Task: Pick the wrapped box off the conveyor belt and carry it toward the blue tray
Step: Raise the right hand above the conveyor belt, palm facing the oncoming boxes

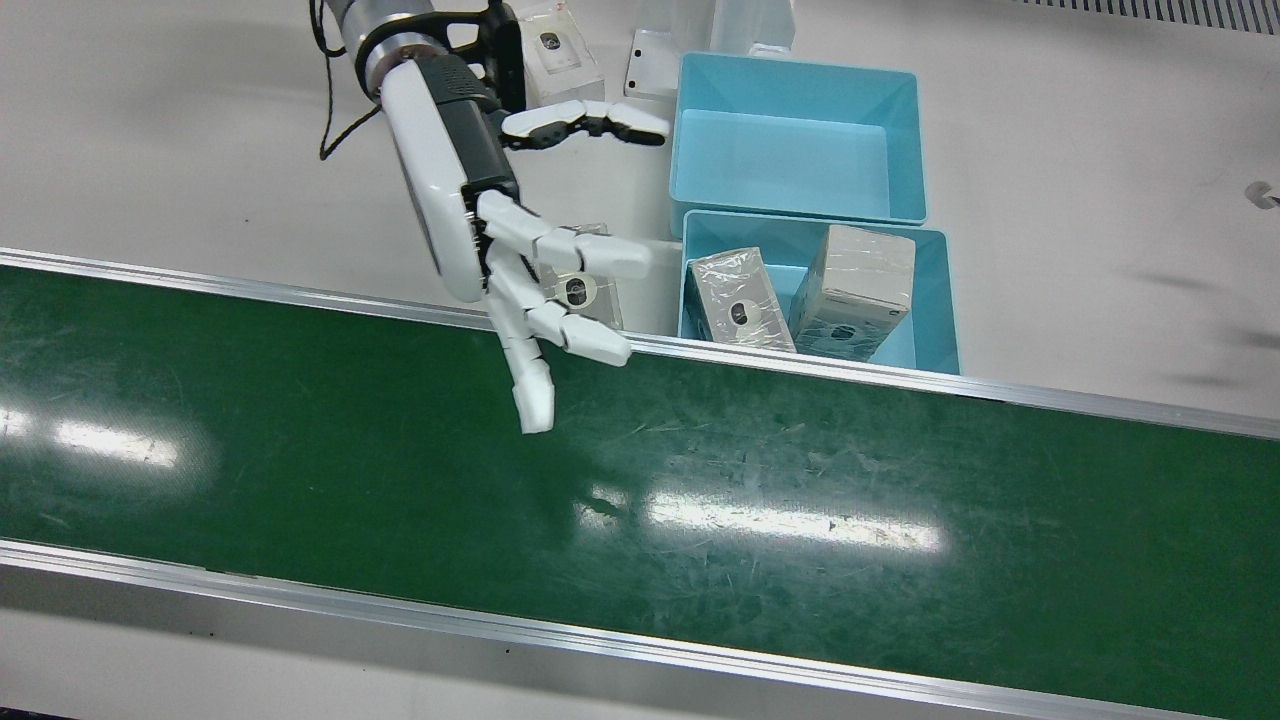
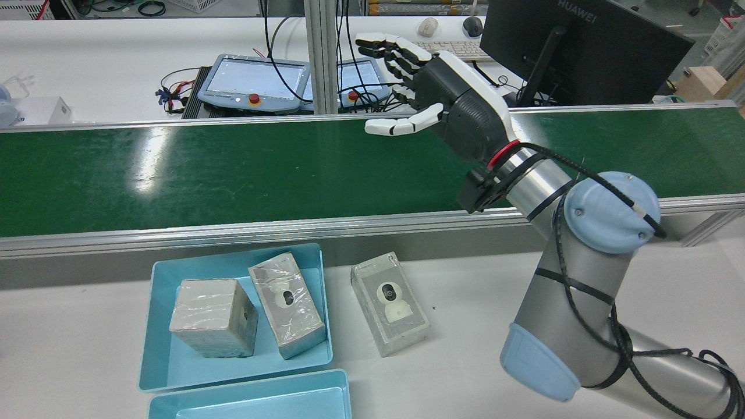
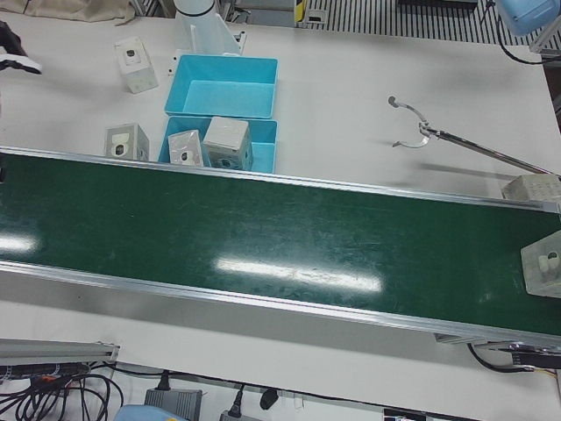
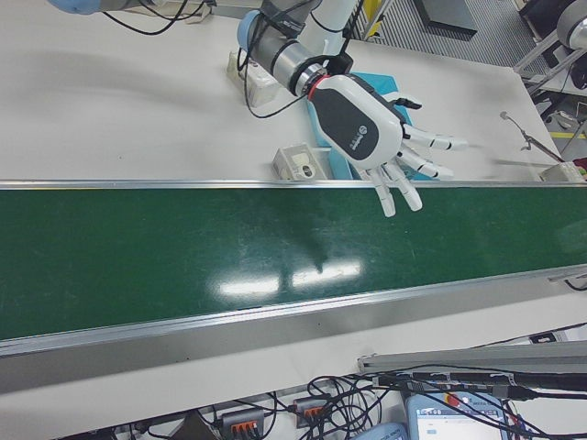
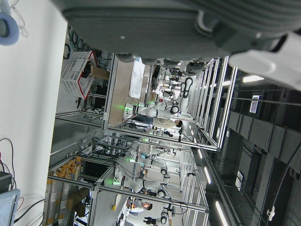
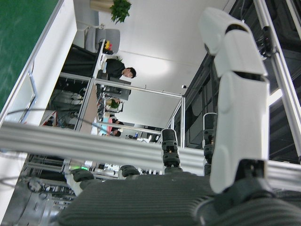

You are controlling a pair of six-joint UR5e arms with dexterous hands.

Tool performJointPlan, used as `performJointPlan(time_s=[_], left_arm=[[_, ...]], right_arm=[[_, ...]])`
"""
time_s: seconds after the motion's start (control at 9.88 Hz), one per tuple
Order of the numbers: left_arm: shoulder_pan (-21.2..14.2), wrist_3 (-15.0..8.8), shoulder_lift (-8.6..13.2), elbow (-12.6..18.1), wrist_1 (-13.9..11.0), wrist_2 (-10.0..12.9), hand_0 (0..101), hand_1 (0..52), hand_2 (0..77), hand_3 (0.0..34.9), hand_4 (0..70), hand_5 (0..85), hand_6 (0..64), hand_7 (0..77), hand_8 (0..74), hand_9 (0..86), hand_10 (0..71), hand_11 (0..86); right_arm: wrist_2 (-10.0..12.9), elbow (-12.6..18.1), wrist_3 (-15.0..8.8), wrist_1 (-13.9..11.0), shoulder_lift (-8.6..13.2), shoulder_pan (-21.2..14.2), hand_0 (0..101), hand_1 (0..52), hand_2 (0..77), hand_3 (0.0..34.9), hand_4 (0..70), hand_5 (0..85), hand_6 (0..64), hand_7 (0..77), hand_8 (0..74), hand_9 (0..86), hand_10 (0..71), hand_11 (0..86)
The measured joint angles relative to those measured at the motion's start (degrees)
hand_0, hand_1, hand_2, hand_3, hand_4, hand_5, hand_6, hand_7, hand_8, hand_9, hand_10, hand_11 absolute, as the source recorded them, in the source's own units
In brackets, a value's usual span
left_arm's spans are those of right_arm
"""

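On the robot's side of the conveyor belt (image 2: 233,169), the blue tray (image 2: 152,326) sits on the tabletop right against the belt's rail, probably so that a carry stays short. Two wrapped parcels (image 2: 215,317) already lean inside it, and a loose parcel (image 2: 390,302) lies on the tabletop just beside it, also near the rail.

Above the belt hovers the right hand (image 2: 442,99), empty, palm turned sideways and fingers spread wide. It looks posed to meet something riding along the belt, not to reach down at once.

The wrapped box (image 3: 545,263) to be picked rests on the belt far down its length, well apart from that hand, so the grasp has not begun.

The left hand (image 5: 164,19) shows only as a dark palm in its own camera, and I cannot tell how its fingers stand.
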Motion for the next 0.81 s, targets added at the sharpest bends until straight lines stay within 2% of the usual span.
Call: performJointPlan(time_s=[0.1, 0.3, 0.41, 0.61, 0.81], left_arm=[[0.0, 0.0, 0.0, 0.0, 0.0, 0.0, 0, 0.0, 0.5, 0.0, 0.5, 0.5, 0.0, 0.5, 0.5, 0.0, 0.5, 0.0], [0.0, 0.0, 0.0, 0.0, 0.0, 0.0, 0, 0.0, 0.5, 0.0, 0.0, 0.5, 0.0, 0.5, 0.5, 0.0, 0.5, 0.0], [0.0, 0.0, 0.0, 0.0, 0.0, 0.0, 0, 0.0, 0.5, 0.0, 0.0, 0.5, 0.0, 0.5, 0.0, 0.0, 0.5, 0.0], [0.0, 0.0, 0.0, 0.0, 0.0, 0.0, 0, 0.0, 1.1, 0.0, 0.5, 0.5, 0.0, 0.5, 0.5, 0.0, 0.5, 0.0], [0.0, 0.0, 0.0, 0.0, 0.0, 0.0, 0, 0.0, 1.1, 0.0, 0.5, 0.5, 0.0, 0.5, 0.5, 0.0, 0.5, 0.0]], right_arm=[[-1.43, -0.04, 1.06, -1.39, -1.34, 2.83, 48, 18.5, 23.5, 30.1, 18.5, 16.4, 0.0, 19.6, 0.0, 2.2, 0.0, 0.5], [-2.54, 0.08, 3.35, -2.43, -3.6, 5.76, 47, 15.3, 22.9, 30.1, 15.8, 19.6, 0.0, 18.0, 0.0, 2.7, 2.7, 2.2], [-2.7, 0.21, 4.01, -2.55, -4.18, 6.23, 46, 13.6, 19.1, 30.1, 15.3, 20.2, 0.0, 18.0, 0.0, 2.7, 2.7, 6.5], [-2.8, 0.21, 5.12, -2.59, -4.62, 6.41, 46, 13.6, 20.2, 30.1, 14.2, 20.2, 0.0, 17.5, 0.0, 2.7, 2.7, 4.9], [-2.82, -0.03, 6.66, -2.55, -5.05, 7.05, 43, 10.9, 18.0, 30.1, 10.4, 16.9, 0.0, 15.3, 0.0, 2.2, 3.8, 6.5]])
